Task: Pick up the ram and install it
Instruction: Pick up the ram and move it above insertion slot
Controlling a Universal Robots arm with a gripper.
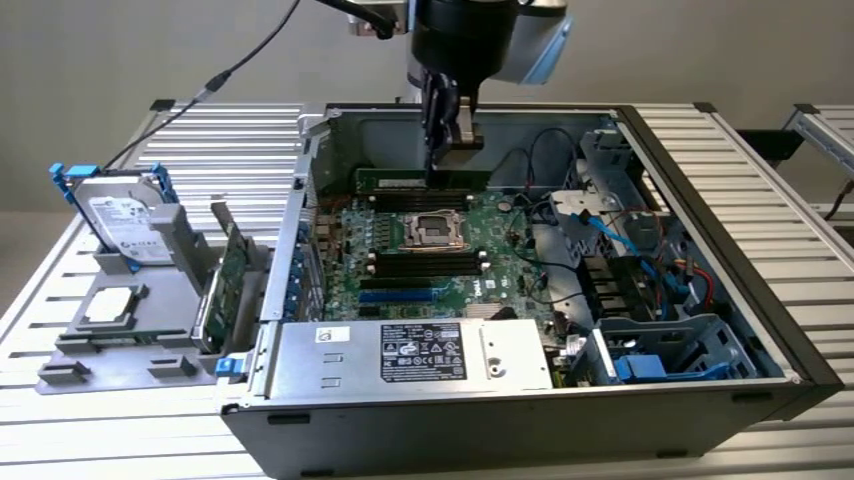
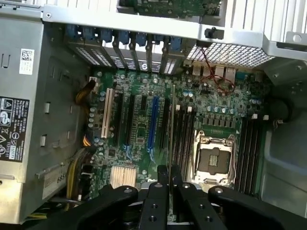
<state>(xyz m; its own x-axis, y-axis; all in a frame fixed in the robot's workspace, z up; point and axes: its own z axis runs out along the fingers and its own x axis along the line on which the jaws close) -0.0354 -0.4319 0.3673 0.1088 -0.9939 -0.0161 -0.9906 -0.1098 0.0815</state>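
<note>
My gripper (image 1: 447,160) reaches down into the open computer case (image 1: 747,230) and is shut on the ram (image 1: 419,180), a long thin green stick held level by its upper edge above the motherboard's far side. From the wrist view the ram (image 2: 171,124) appears edge-on as a thin line running out from between the black fingers (image 2: 157,191). It hangs over the black memory slots (image 2: 183,139) beside the CPU socket (image 2: 213,160). In the exterior view, the socket (image 1: 434,228) has slots (image 1: 427,262) on its near side.
The power supply (image 1: 414,350) fills the case's near end, with a drive cage (image 1: 667,350) and blue cables (image 1: 607,225) at the exterior view's right. Outside the case, at that view's left, a hard drive (image 1: 127,215) and a broader green expansion card (image 1: 234,275) stand in a grey holder.
</note>
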